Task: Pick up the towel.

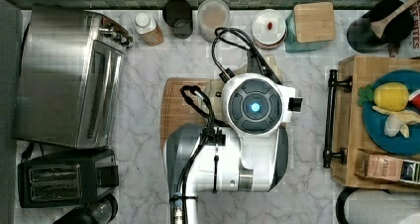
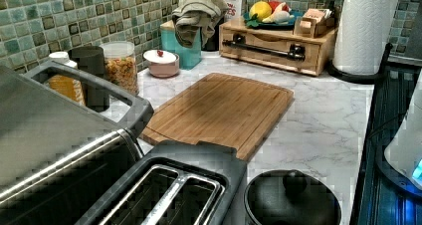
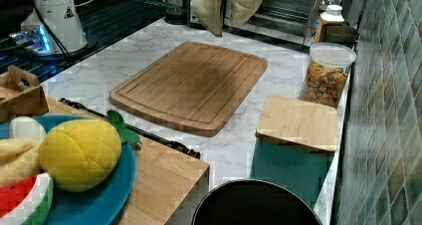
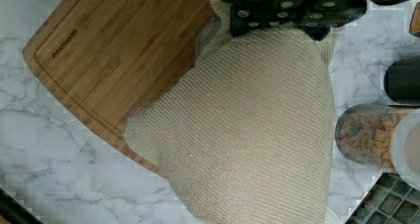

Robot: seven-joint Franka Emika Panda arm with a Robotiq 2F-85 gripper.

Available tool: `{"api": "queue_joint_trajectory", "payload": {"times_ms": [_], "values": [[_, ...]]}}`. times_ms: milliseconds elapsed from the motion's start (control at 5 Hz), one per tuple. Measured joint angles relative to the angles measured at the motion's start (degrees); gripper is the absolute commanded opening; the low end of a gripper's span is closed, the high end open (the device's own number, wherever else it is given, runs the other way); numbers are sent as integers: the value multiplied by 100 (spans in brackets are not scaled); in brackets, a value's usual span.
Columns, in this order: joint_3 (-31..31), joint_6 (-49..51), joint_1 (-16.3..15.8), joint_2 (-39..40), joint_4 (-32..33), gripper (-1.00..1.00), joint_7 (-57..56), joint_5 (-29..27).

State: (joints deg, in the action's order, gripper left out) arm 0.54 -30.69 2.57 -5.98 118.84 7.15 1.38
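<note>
1. The gripper [image 4: 277, 23] has its dark fingers [image 4: 247, 21] pinched on the top fold of the towel [image 4: 247, 135], a thick, ribbed, cream-beige cloth that drapes down from the grip.
2. In the left view the towel [image 2: 196, 13] hangs bunched, clear of the counter; in the right view it [image 3: 226, 3] dangles with nothing under it but air and the far edge of the board.
3. Below it lies the oblong bamboo cutting board [image 3: 191, 85], bare, on the white marbled worktop [image 2: 318, 120].
4. Near the hanging cloth stand a clear jar of cereal [image 4: 364, 135] and a teal canister with a wooden lid [image 3: 296, 123].
5. I judge the pick-up essentially done: the cloth is gripped and lifted free. What may be left is only to keep the hold secure.
</note>
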Motion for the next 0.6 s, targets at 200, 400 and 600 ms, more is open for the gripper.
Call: {"api": "queue_joint_trajectory", "payload": {"times_ms": [200,400,600], "values": [[60,115,15,-2,-11,-100,108,131],[68,118,-11,1,0,-100,108,147],[75,120,7,-21,0,-100,108,147]]}}
